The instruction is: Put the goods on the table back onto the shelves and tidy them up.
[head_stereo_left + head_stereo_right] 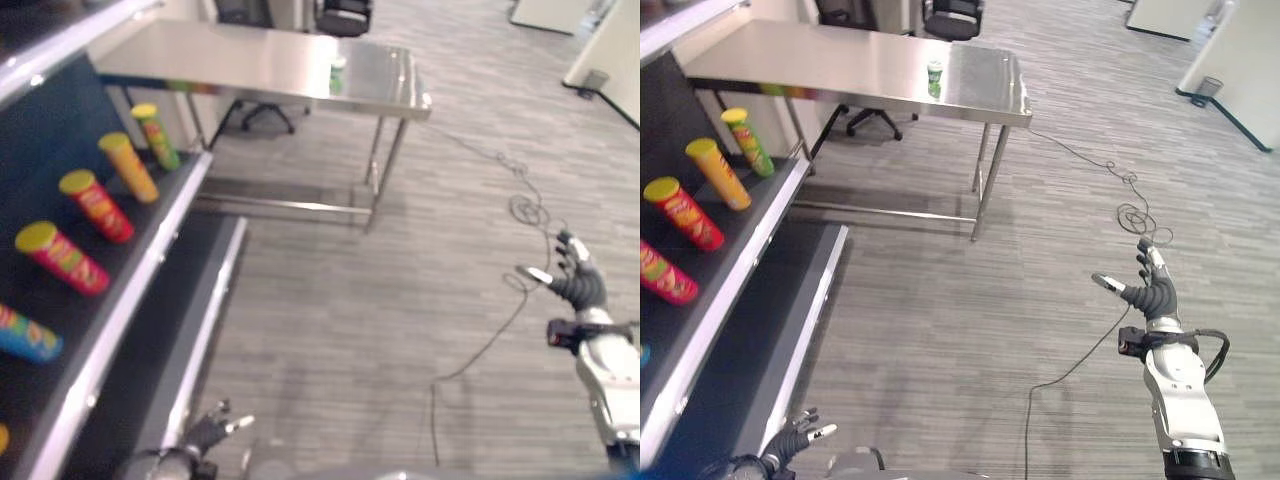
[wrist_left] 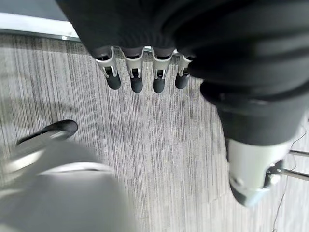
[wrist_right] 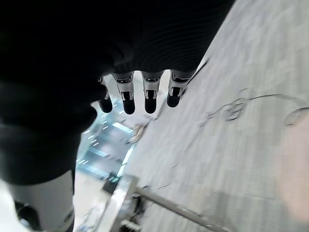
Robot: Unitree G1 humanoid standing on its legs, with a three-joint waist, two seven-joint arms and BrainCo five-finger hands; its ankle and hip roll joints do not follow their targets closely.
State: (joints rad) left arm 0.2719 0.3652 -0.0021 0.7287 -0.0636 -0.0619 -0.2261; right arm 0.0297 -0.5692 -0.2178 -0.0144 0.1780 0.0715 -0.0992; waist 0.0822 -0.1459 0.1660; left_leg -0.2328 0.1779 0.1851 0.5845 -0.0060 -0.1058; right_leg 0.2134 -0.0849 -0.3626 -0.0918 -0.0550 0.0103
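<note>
A green can (image 1: 934, 72) stands upright on the steel surface (image 1: 840, 60), about midway across its depth, toward the right-hand end. On the shelf (image 1: 735, 250) at the robot's left, tall tubes stand in a row along the front edge: green (image 1: 748, 142), orange (image 1: 718, 173), red (image 1: 684, 212), another red (image 1: 662, 272). The left robot hand (image 1: 798, 436) hangs low by the bottom shelf, fingers apart and empty. The right robot hand (image 1: 1148, 285) is raised over the floor (image 1: 970, 320), fingers spread, holding nothing
</note>
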